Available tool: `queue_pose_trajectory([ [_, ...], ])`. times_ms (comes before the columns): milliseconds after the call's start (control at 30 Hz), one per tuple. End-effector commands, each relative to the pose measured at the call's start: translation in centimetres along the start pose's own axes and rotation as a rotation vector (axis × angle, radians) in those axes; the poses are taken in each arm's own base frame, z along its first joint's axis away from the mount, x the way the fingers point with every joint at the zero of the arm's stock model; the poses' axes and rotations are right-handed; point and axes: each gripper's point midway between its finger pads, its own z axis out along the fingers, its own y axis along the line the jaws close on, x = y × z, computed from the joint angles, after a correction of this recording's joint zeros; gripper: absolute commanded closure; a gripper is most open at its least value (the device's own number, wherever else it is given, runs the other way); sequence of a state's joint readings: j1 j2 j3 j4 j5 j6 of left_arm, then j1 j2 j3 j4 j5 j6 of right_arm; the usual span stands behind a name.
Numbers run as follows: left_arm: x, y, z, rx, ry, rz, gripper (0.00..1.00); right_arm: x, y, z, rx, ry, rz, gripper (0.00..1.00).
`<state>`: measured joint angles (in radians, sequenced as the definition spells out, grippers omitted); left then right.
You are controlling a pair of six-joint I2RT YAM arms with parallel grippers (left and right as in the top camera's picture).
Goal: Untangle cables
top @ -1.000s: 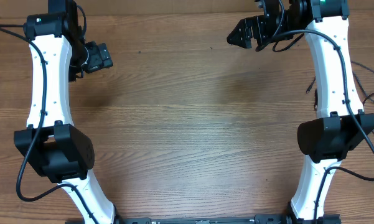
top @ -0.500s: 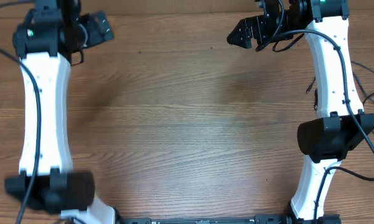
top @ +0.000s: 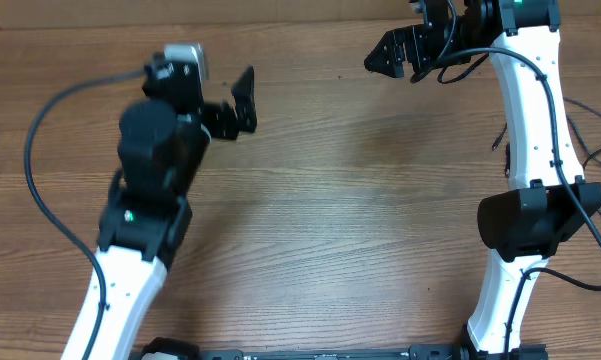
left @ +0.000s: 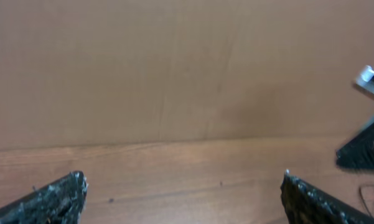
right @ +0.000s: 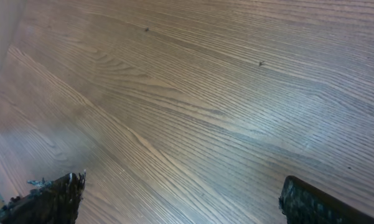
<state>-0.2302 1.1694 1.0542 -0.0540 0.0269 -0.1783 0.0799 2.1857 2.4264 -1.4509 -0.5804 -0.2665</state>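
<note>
Thin black cords [top: 592,152] lie on the table at the right edge, behind the right arm, with a short end [top: 499,137] showing next to the arm; I cannot make out their plugs. A thin black loop [left: 368,193] shows at the lower right of the left wrist view. My left gripper [top: 248,100] [left: 183,190] is open and empty over bare wood at the back left of centre, pointing to the back. My right gripper [top: 382,55] [right: 182,190] is open and empty, held above the back of the table. Neither gripper touches a cord.
The wooden table [top: 330,220] fills the overhead view. The right arm's white link [top: 530,110] stands between the grippers and the cords at the right edge. A brown wall [left: 174,62] rises behind the table's far edge.
The left arm has swung from the far left back corner toward the middle, its open gripper now pointing to the back. The right arm has not moved.
</note>
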Motion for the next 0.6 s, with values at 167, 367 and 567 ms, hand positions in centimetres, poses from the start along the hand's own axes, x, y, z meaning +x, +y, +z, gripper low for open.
queue_pose_trajectory([
  [167,1.5,0.5,-7.1,0.001,-0.239,0.241,0.0,-0.2,0.4,-0.4,-0.009,-0.013,-0.018,0.0],
  [367,4.3,2.1,-10.9,-0.035,-0.322,0.241,0.01,-0.2,0.4,-0.4,-0.009,-0.013,-0.018,0.0],
  [567,9.0,3.7,-12.6,-0.07,-0.327,0.239,0.0,-0.2,0.4,-0.4,-0.009,-0.013,-0.018,0.0],
])
